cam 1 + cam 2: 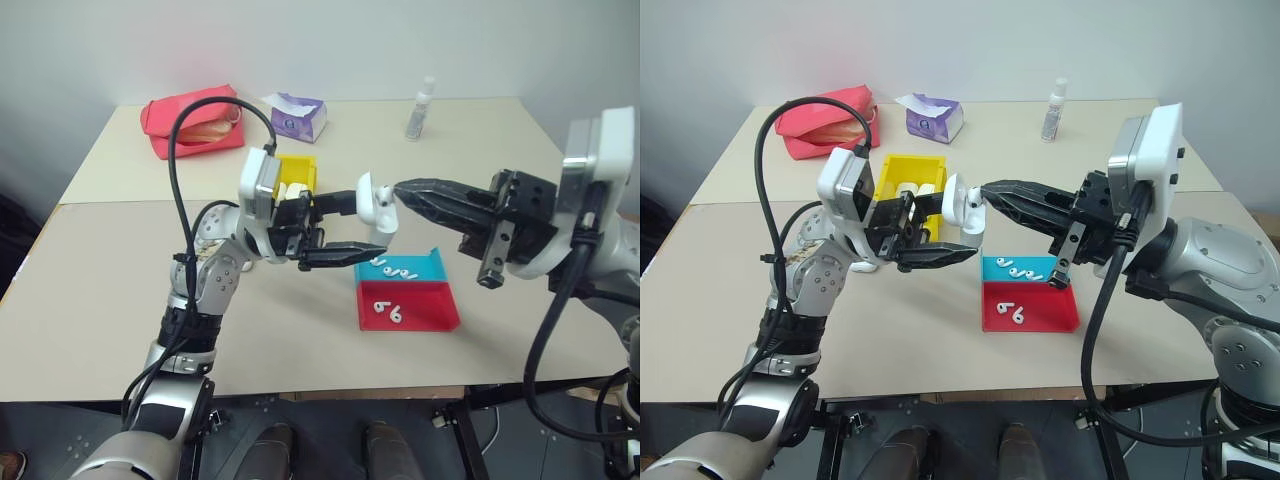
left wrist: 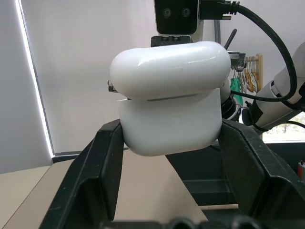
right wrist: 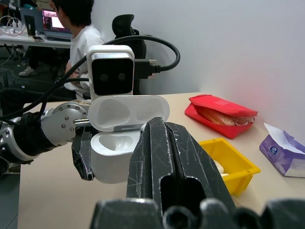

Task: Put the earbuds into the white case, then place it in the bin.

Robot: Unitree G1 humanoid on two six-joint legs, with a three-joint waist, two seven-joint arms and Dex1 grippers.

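Bare surface (image 1: 120,300) spreads across the lower left of the frame. At centre, the held white case (image 1: 372,200) and both arms crowd the air above the yellow bin (image 1: 298,172) and the trays.

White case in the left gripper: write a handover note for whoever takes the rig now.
Left gripper: shut on the white case, held above the table, lid open.
Right gripper: shut, tips at the case's open mouth; whether they pinch an earbud cannot be seen.
Earbuds: several in the blue tray, two in the red tray.
Bin: behind the left gripper, already holds white cases.
Done: case picked up and opened.
Left: finish seating earbuds, close the lid, put the case in the bin.
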